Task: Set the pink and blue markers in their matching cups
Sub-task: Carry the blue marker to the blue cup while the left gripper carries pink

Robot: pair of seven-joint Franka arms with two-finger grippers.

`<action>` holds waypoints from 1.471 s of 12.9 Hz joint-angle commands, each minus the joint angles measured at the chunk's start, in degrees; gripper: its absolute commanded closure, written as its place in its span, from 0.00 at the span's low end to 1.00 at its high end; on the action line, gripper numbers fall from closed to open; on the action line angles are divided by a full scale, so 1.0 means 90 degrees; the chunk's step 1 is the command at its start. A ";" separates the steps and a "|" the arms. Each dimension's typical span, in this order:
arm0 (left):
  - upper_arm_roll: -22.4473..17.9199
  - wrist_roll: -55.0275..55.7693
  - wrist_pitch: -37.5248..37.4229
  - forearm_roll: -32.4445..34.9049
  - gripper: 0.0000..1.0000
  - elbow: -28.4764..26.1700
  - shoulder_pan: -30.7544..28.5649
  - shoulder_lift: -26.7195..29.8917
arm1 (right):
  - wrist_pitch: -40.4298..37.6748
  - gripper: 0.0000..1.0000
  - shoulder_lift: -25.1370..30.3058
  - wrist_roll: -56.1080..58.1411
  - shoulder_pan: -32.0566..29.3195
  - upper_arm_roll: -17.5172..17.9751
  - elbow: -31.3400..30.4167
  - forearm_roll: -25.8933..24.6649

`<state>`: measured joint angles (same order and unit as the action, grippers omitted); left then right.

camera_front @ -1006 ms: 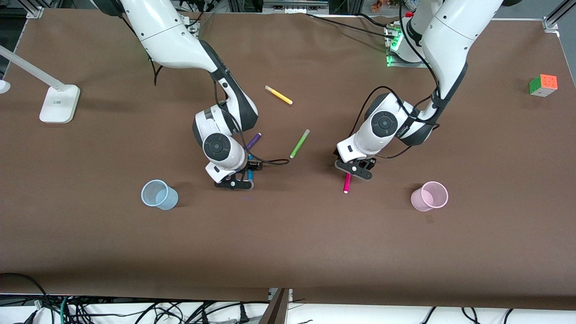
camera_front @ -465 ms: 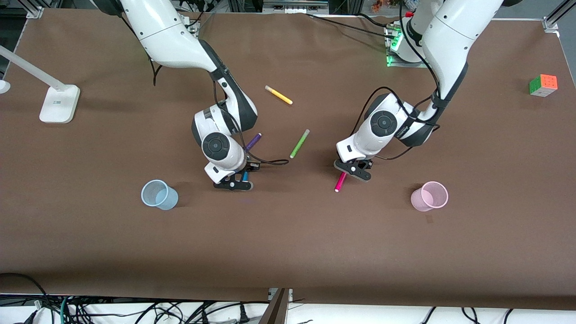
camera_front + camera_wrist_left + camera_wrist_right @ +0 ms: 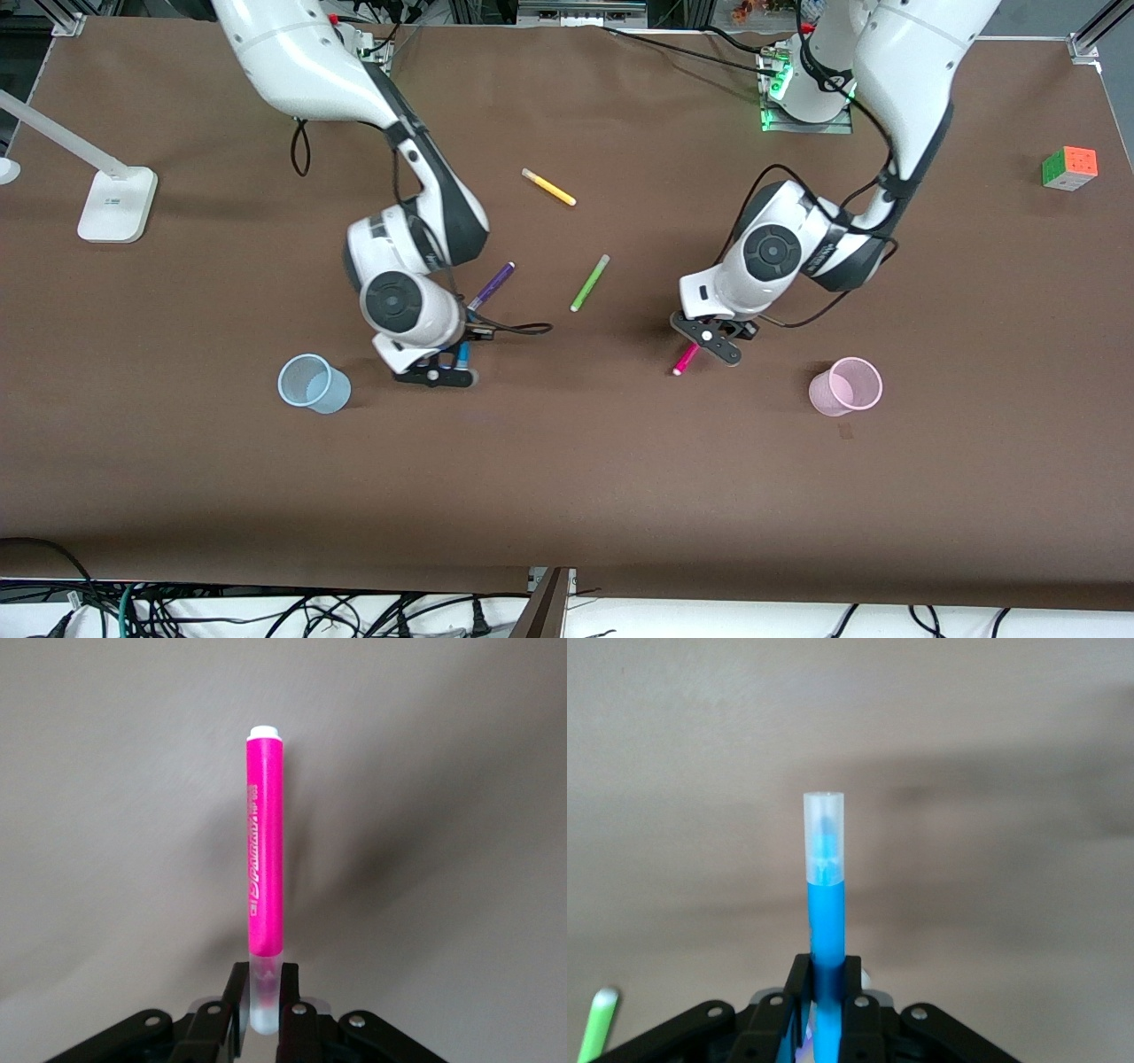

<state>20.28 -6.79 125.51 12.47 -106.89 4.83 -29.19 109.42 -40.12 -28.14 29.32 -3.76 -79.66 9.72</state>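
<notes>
Over brown table (image 3: pixel 567 478), left jaws pinch pink marker (image 3: pixel 264 846), right jaws blue marker (image 3: pixel 825 904).

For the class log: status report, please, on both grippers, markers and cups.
Left gripper shut on pink marker. Right gripper shut on blue marker. Pink cup, blue cup upright; nothing between.

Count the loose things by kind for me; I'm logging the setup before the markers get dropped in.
Markers: 5 (pink marker, blue marker, purple marker, green marker, yellow marker)
Cups: 2 (blue cup, pink cup)
Puzzle cube: 1
Lamp base: 1
Total: 9
</notes>
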 commanded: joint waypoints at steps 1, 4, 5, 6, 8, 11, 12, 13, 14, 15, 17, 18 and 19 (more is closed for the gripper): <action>-0.0046 -0.0990 -0.1800 0.0205 1.00 0.1032 -0.0165 0.0060 | -0.1323 1.00 0.0170 0.0167 -0.0687 0.0105 0.0704 0.0179; -0.0057 -0.1548 -0.3190 0.1150 1.00 0.1952 -0.0185 0.0050 | -0.2155 1.00 0.0171 0.0831 -0.1478 0.0095 0.1183 0.0667; -0.0076 -0.1850 -0.3600 0.1685 1.00 0.2187 -0.0166 0.0002 | -0.2331 1.00 0.0171 0.0870 -0.1732 0.0105 0.1330 0.0813; -0.0047 -0.2365 -0.3826 0.2425 1.00 0.2266 -0.0127 -0.0057 | -0.2478 1.00 0.0171 0.0881 -0.1889 0.0105 0.1437 0.0998; -0.0066 -0.3187 -0.3868 0.3453 1.00 0.2267 -0.0117 -0.0106 | -0.2558 1.00 0.0171 0.0881 -0.2298 0.0105 0.1439 0.1524; -0.0212 -0.4243 -0.3858 0.5122 1.00 0.2257 -0.0166 -0.0466 | -0.2693 1.00 0.0093 0.1250 -0.2904 0.0105 0.1409 0.1888; -0.0223 -0.4352 -0.3868 0.5476 1.00 0.2238 -0.0166 -0.0690 | -0.2772 1.00 0.0025 0.1368 -0.3177 0.0105 0.1380 0.2072; -0.0232 -0.4314 -0.3877 0.5615 1.00 0.2228 -0.0146 -0.0895 | -0.2831 1.00 -0.0063 0.1446 -0.3421 0.0105 0.1322 0.2500; -0.0232 -0.4265 -0.3878 0.5693 1.00 0.2238 -0.0088 -0.1062 | -0.2938 1.00 -0.0064 0.1476 -0.3598 0.0105 0.1118 0.2813; -0.0232 -0.4265 -0.3878 0.5752 1.00 0.2238 -0.0068 -0.1112 | -0.2968 1.00 -0.0064 0.1476 -0.3648 0.0105 0.0981 0.2952; -0.0232 -0.4246 -0.3878 0.5753 0.45 0.2218 -0.0068 -0.1102 | -0.2978 1.00 -0.0093 0.1457 -0.3639 0.0115 0.0882 0.2982; -0.0223 -0.4255 -0.3887 0.5753 0.00 0.2228 -0.0068 -0.1093 | -0.2978 1.00 -0.0170 0.1437 -0.3639 0.0115 0.0853 0.3021; -0.0223 -0.4265 -0.3878 0.5724 0.00 0.2228 -0.0078 -0.1064 | -0.2987 1.00 -0.0277 0.1379 -0.3639 0.0115 0.0843 0.3176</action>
<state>18.23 -43.62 91.91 63.02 -88.12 3.88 -39.19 83.04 -41.98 -15.08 -3.35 -3.29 -71.33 35.93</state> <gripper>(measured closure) 0.665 0.828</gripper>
